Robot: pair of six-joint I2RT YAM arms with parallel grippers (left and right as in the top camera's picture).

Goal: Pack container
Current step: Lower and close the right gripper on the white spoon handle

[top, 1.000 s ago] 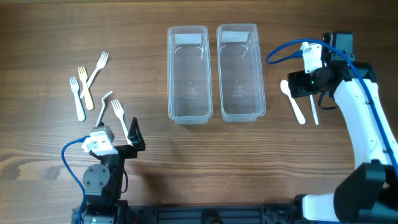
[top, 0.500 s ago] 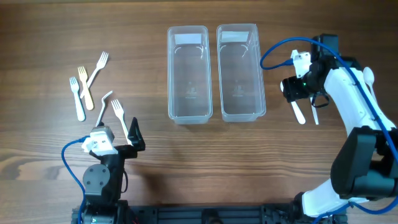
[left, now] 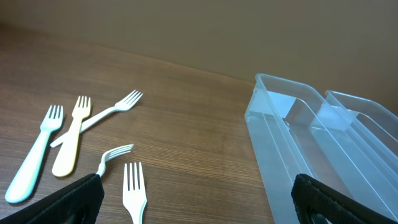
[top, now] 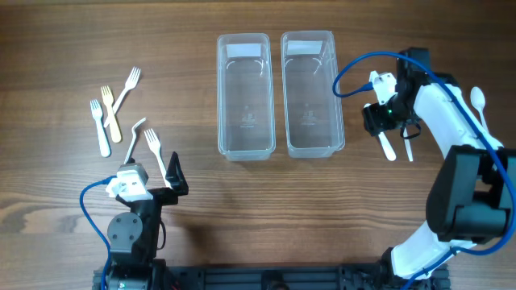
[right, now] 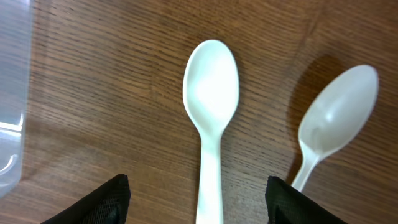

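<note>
The right gripper (right: 198, 202) hangs spread over a white spoon (right: 211, 87) just right of the containers (top: 310, 93). Closing off-centre could knock it into the neighbouring spoon (right: 339, 115) (they lie close), spoiling the grasp. The left gripper (left: 199, 202) is spread too.

R wrist view: white spoon (right: 211, 112) handle cut off at btm edge, translucent spoon handle runs behind right finger; right container (right: 9, 93) only a sliver at left edge. L wrist view: left container (left: 280, 134) runs off btm edge, nearest fork (left: 134, 198) handle cut off too. Overhead: right end effector (top: 383, 125) hides both spoon bowls.
</note>
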